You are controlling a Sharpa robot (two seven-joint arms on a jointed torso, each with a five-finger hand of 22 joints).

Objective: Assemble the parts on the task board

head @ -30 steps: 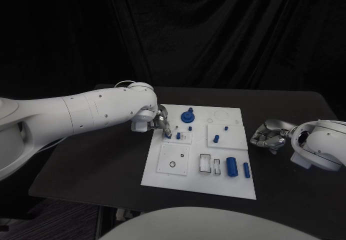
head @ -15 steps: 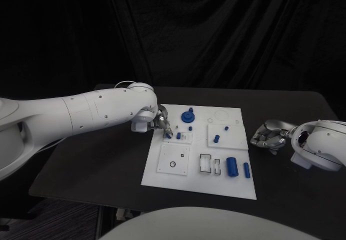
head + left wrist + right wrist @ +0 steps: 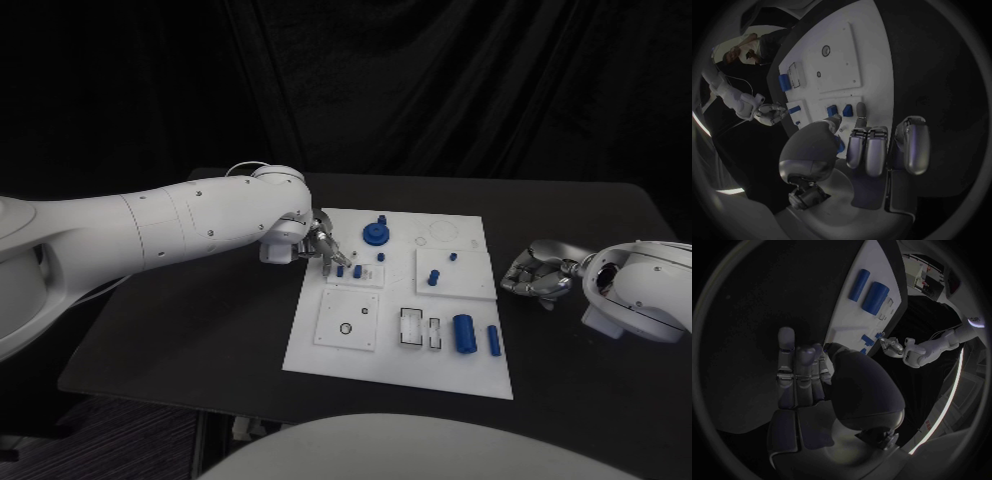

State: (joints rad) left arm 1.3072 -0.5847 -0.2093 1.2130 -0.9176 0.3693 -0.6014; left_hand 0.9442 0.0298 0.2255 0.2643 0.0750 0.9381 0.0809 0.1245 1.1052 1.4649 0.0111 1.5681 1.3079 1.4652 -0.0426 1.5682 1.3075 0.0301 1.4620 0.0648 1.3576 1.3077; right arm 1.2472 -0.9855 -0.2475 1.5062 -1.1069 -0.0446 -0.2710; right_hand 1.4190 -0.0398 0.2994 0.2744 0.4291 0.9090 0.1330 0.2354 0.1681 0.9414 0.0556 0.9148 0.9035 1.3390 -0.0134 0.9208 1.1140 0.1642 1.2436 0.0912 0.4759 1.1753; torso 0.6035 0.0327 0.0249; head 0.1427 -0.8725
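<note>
My left robot hand (image 3: 315,246) has barely moved near the board's left edge over the last second, its fingertips still at the small blue pegs (image 3: 351,270) in the upper-left block of the white board (image 3: 368,350). Earlier those fingers sat right over the pegs; now they hover just beside them. In the left wrist view my fingers (image 3: 870,150) lie stretched toward the pegs (image 3: 831,110), with something blue showing between thumb and palm, so I may be holding a small part, but I cannot tell for sure.

I read that as one peg being seated and my fingers opening, or as a small correction before another push. The pegs stand upright in their block, which suggests this part of the assembly is well on.

My right robot hand (image 3: 534,274) has not moved: it rests over the dark surface (image 3: 188,330) just off the board's right edge, fingers curled in, holding nothing.

Plenty remains. The big blue cylinder (image 3: 463,333) and the thinner blue rod (image 3: 493,341) lie loose on the board's lower right, beside the rectangular slots (image 3: 420,328). The blue knob (image 3: 375,235) stands near the top edge.
</note>
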